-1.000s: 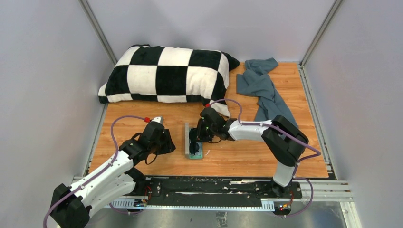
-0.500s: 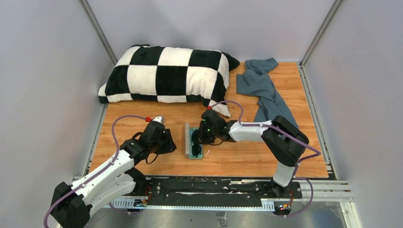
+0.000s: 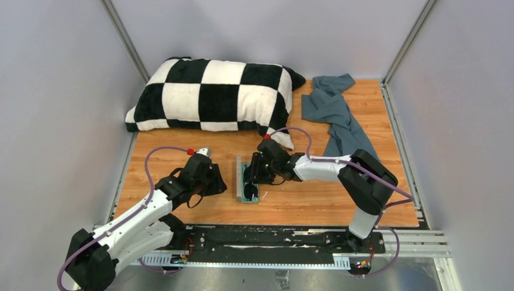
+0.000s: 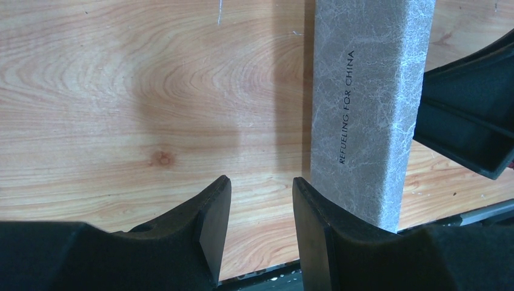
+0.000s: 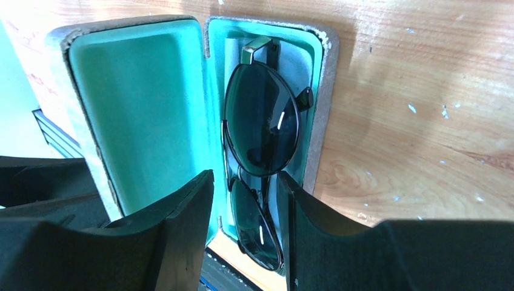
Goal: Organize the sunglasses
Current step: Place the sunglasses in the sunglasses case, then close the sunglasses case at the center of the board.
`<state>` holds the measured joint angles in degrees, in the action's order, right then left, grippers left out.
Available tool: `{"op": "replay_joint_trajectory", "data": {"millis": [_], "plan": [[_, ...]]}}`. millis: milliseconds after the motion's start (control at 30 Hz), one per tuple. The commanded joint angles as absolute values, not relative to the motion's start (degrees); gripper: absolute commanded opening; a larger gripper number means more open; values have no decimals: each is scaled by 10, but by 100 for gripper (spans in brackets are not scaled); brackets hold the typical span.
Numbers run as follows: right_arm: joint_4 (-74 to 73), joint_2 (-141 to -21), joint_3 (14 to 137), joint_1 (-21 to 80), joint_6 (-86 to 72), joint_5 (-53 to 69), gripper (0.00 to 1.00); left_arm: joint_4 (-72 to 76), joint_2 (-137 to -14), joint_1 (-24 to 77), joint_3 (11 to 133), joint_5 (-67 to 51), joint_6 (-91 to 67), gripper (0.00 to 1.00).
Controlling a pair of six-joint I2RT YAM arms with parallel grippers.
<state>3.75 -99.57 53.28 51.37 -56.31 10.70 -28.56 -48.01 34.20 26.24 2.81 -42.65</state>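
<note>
case (image 4: 363, 109) outside reads "REFUELING FOR CHINA" | open (teal lining), sunglasses (image 5: 260, 121) lying inside | right gripper (image 5: 245, 200) narrowly parted astride them, grip unclear | left gripper (image 4: 262, 206) slightly parted, empty, just beside case

From above and behind the arm bases we look down on the whole wooden surface (image 3: 303, 206). Our left wrist camera sits low and close beside the grey glasses case (image 4: 363, 109), our right wrist camera peers closely into its teal lining; all three views share that case.
</note>
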Motion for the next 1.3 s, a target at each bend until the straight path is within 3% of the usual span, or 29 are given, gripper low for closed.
{"op": "replay_joint_trajectory", "data": {"millis": [0,467,800,1267], "plan": [[6,-966,522,521,-549,90,48,-277,-481,339,257,23,-430,48],[-79,-844,489,518,-509,37,51,-296,-467,339,275,28,-430,48],[-31,-853,451,494,-496,85,32,-228,-418,339,290,4,-449,48],[31,-914,450,481,-507,119,25,-159,-465,339,270,-41,-464,41]]}}
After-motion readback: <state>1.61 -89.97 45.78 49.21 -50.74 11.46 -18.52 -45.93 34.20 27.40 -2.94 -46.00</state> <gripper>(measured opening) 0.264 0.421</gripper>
